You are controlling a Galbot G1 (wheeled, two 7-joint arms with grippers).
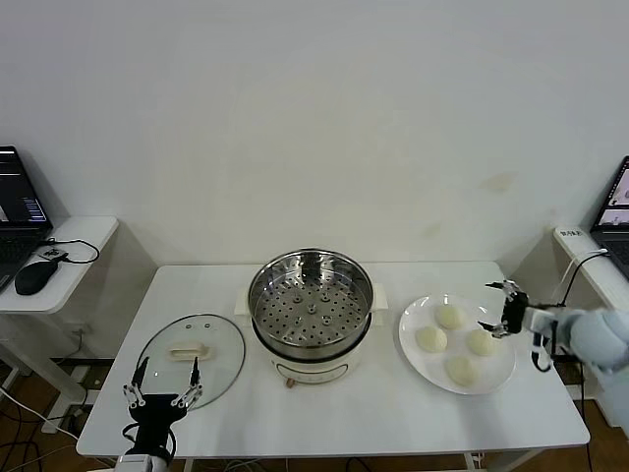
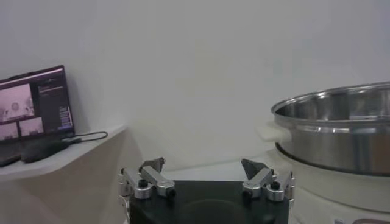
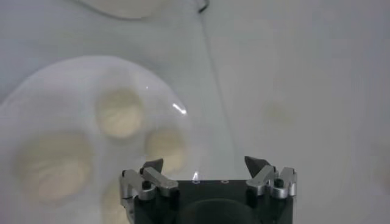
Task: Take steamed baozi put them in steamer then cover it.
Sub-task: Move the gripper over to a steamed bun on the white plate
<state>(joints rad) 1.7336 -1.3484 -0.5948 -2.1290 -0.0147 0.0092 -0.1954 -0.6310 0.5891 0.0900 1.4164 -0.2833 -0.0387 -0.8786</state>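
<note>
no readable text

the laptop screen [image 2: 33, 106] shows windows, but nothing on it can be read.

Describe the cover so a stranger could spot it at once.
Start at the steamer in the middle of the white table. Left of it, lying flat near the left end effector, is the cover. Unlike the opaque white plate right of the steamer, it is clear glass with a cream handle.

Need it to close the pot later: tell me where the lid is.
In the head view the glass lid lies flat on the table's left side, beside the steamer, just beyond the open left gripper.
</note>
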